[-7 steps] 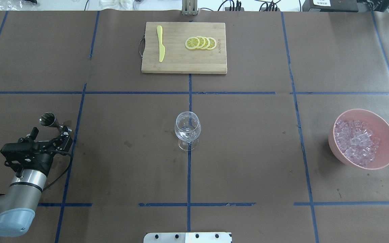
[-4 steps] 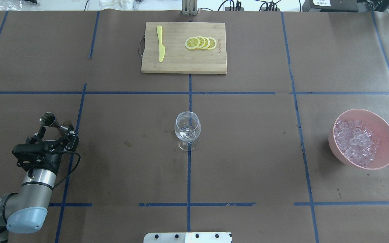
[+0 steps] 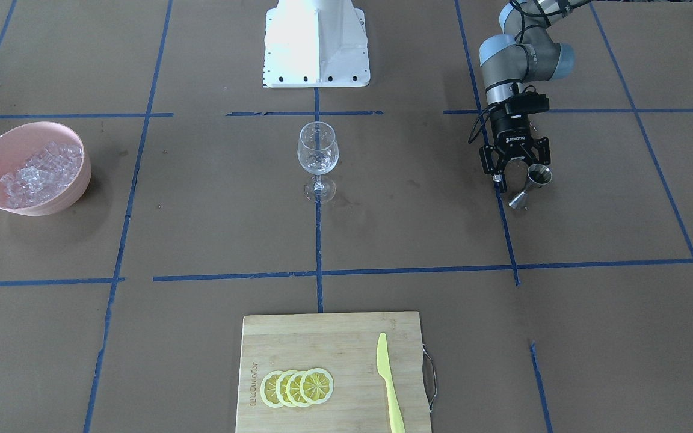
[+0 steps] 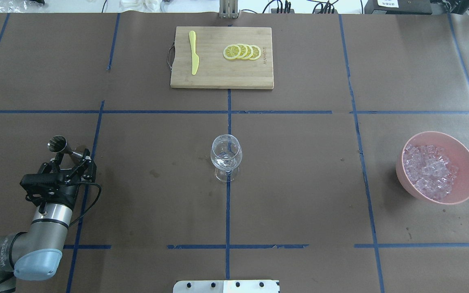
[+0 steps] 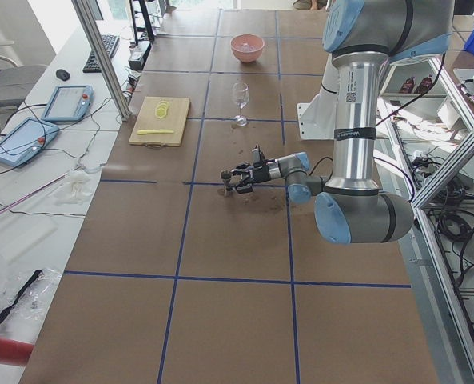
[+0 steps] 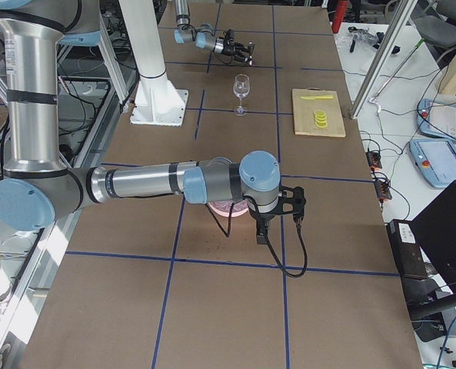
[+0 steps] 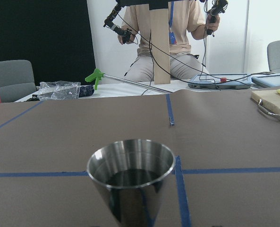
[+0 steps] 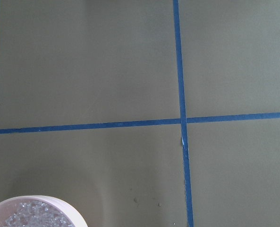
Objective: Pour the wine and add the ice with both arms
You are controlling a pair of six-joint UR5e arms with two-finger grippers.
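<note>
While the left gripper (image 4: pixel 70 160) holds its fingers (image 4: pixel 88 162) spread before the jigger (image 4: pixel 66 149) near the tabletop's left edge, clasping it likely comes next; the right gripper is open and empty.

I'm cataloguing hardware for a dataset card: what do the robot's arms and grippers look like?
The left arm and right arm are jointed grey-silver tubes with light-blue joint caps, a black cable looping at each wrist. The left gripper is black, two-fingered, marked ROBOTIQ in white. The right gripper is black too, markings unreadable.
</note>
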